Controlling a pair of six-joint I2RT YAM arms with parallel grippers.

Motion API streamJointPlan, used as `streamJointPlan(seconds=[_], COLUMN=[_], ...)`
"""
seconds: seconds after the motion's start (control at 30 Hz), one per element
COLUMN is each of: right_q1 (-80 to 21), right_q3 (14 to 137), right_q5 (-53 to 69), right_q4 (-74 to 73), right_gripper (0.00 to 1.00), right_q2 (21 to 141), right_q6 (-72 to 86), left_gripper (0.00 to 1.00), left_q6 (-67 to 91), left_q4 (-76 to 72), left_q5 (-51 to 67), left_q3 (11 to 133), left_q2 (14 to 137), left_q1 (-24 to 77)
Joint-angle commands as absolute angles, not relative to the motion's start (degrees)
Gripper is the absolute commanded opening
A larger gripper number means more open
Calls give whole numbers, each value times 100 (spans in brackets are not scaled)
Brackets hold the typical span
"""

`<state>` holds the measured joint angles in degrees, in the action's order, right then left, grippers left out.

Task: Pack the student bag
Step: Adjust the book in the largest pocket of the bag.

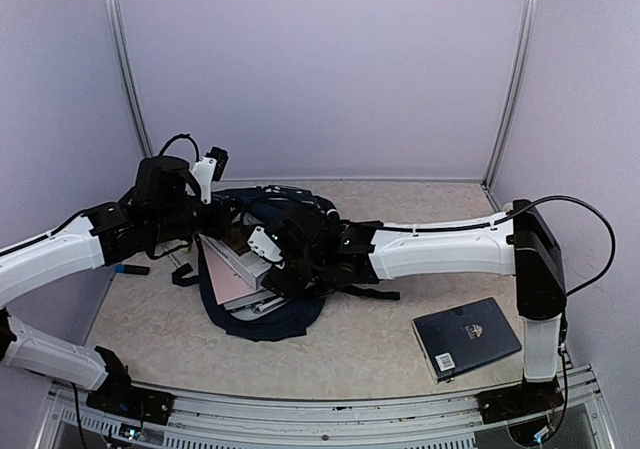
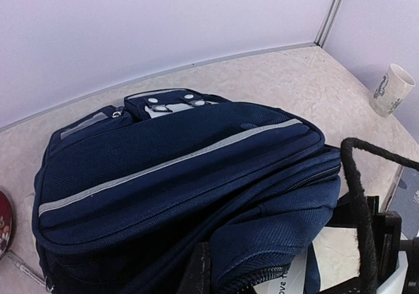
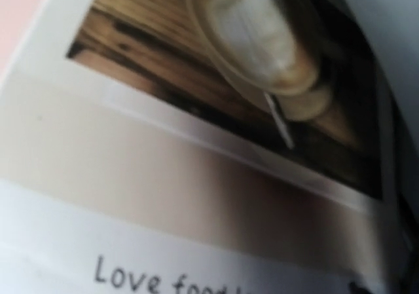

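Observation:
The student bag lies in the middle of the table, dark navy with a thin pale stripe across its front. My left gripper is at the bag's left side, shut on a fold of the fabric beside the zip, with one dark finger showing. A pink and white book lies in the bag's mouth. My right gripper is down at that book. The right wrist view is filled by the cover, a food picture with the words "Love food". Its fingers are out of that view.
A flat navy hardcover book lies on the table at the near right. A white cup stands by the right wall. A small dark item and a black strap lie left of the bag. Walls close off three sides.

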<state>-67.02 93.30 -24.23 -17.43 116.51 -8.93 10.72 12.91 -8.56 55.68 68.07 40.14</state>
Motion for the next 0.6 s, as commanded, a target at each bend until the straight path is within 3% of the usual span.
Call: streamJointPlan(seconds=[0.0, 0.13, 0.4, 0.57], right_q1=[-6870, -6899, -6750, -5875], right_q3=[9484, 9001, 7827, 6662], right_q5=[-1826, -1200, 593, 732], right_q4=[-1279, -1176, -706, -192], right_gripper=[93, 100, 100, 95], right_q2=[11663, 11141, 9579, 8697], right_q6=[-1129, -1137, -877, 343], left_gripper=[0, 1, 1, 1], left_q6=[1300, 1348, 1233, 1224], left_q4=[978, 872, 923, 888], left_q5=[-659, -674, -861, -855], left_q3=[5230, 5050, 5019, 5003], left_q2=[6749, 6735, 6694, 6619], left_q1=[3935, 3841, 3763, 3762])
